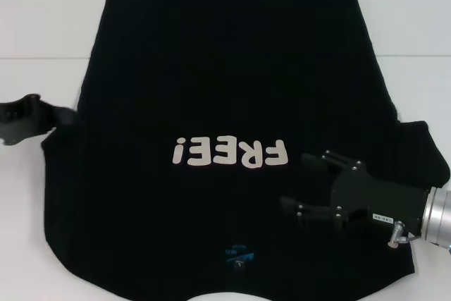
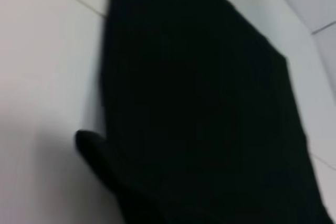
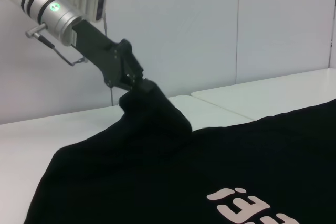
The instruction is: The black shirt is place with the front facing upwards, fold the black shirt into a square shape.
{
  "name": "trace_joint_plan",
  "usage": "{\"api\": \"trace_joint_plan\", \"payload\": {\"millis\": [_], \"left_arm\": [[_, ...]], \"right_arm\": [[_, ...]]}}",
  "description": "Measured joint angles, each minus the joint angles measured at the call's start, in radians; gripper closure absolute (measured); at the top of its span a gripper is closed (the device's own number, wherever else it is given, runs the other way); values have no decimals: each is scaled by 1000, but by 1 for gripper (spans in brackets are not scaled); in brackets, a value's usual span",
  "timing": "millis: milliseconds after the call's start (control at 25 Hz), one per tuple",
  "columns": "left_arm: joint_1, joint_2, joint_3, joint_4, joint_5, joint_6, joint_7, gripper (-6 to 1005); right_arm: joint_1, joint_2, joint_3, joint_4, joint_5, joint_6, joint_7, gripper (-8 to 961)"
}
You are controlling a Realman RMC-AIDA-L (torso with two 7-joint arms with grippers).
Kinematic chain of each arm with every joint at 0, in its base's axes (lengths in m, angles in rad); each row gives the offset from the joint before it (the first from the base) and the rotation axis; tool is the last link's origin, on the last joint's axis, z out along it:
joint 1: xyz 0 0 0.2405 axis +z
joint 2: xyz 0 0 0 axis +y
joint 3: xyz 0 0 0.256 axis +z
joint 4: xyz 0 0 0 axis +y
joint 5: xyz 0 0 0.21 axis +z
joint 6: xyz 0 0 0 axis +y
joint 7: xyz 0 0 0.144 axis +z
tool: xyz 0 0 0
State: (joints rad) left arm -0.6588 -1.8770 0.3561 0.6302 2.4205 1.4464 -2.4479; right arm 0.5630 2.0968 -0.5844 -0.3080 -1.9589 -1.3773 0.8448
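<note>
Right wrist view shows left tool [image 3: 137, 81] pinching black shirt [image 3: 210, 166] sleeve.

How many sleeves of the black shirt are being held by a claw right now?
1. The left claw pinches the black shirt's sleeve at the robot's left edge, lifting it. The right claw hovers open above the chest, beside the other sleeve, holding nothing.

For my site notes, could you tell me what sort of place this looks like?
Probably a lab or test room, not a home: a plain white table, bare pale wall panels, and only the black shirt laid out between the left gripper and right gripper.
</note>
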Motion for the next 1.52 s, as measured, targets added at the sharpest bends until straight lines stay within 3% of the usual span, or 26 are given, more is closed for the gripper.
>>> {"api": "trace_joint_plan", "payload": {"millis": [440,600,680,800,1040,1160,1240,1440,1520], "left_arm": [[-41,-88,12,-13,-13,-25,12,970],[-43,-107,9,-67,-41,-39,34,957],[-44,-106,5,-126,-100,-22,79,951],[-38,-101,3,-189,-188,28,147,853],[-2,-84,0,-196,-249,126,298,640],[46,-78,-2,-190,-307,193,510,525],[82,-88,-1,-174,-336,228,680,441],[172,-139,2,-142,-355,319,1186,244],[197,-162,3,-124,-355,334,1312,169]], "right_arm": [[1,0,0,10,0,-2,-2,6],[1,0,0,12,0,-2,-2,7],[2,0,0,12,0,-2,-2,7],[0,0,0,12,0,-2,-3,7],[-7,0,3,12,2,-2,-1,7],[-11,-4,14,7,8,-2,34,7],[-14,-7,23,-15,10,-2,103,7],[-36,-13,15,-198,-1,-9,415,6],[-47,-22,8,-304,-23,-28,581,6]]}}
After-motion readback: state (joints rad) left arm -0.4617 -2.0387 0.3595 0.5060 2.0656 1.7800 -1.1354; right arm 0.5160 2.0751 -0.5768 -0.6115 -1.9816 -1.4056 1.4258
